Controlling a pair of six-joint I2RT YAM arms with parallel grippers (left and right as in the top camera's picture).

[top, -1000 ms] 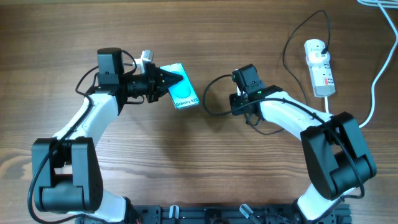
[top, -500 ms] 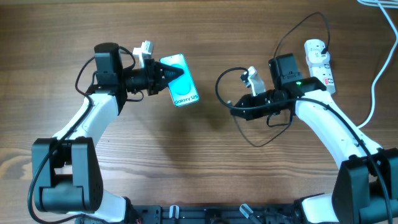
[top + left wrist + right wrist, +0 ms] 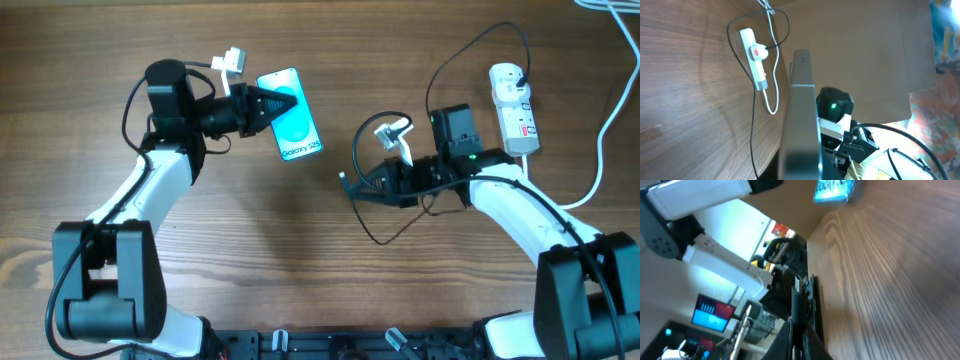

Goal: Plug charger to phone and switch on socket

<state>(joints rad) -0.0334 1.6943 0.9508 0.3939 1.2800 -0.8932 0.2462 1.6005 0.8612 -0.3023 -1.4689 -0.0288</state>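
A slack loop of the charger (image 3: 378,236) is seen hanging above the wooden table (image 3: 300,280), nearest the arm bases. Just beyond it, the right gripper (image 3: 352,186) is clenched on the charger close to its small black plug tip (image 3: 343,178), which is aimed leftward. In the right wrist view the plug tip (image 3: 798,287) is shown projecting from between the closed jaws, and the phone (image 3: 834,191) is seen blurred and well apart ahead of it.

Farther back and to the left, the phone (image 3: 291,127) is grasped by the left gripper (image 3: 272,108) at the end opposite its white text band; it is held screen up and set diagonally. In the left wrist view it is shown edge-on (image 3: 801,115) between the jaws; the table is not touched by it.

From the right arm the thin cable is led up and over to the far end of the socket (image 3: 513,108), which is laid at the far right, well apart from both grippers; a thick white cord (image 3: 605,125) is run beside it.
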